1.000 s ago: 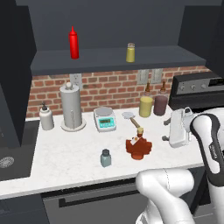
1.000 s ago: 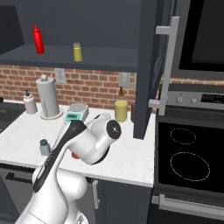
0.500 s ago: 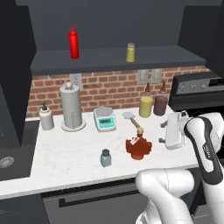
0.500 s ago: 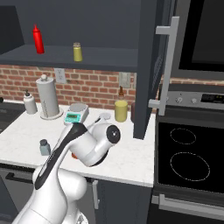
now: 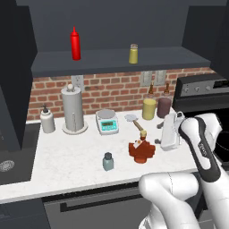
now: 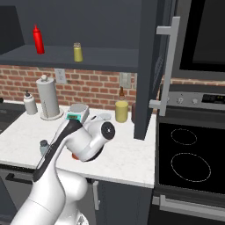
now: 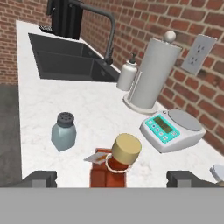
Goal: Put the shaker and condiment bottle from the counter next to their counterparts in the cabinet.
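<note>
Red brick runs behind the white bench (image 5: 67,156), and a dark cabinet (image 5: 112,60) hangs above it.

The condiment bottle (image 7: 118,164) stands on the bench, near its front edge, with its tan top up. The pincer (image 7: 111,177) points sideways at it from the stove side, wide open and holding nothing. One fingertip points to each side of the bottle, so I think the arm is lining up to grab it first.

The shaker (image 7: 64,131) stands just beside the bottle, toward the sink (image 7: 65,61). Behind the bottle, by the brick wall, sit a small scale (image 7: 173,129), a paper towel roll (image 7: 151,76) and a soap pump (image 7: 127,74).

Up on the cabinet shelf, well above the bottle, wait the red squeeze bottle (image 5: 75,43) and the yellow shaker (image 5: 133,53). They stand apart, so there is room next to each. Both bench things still need to go up there.
</note>
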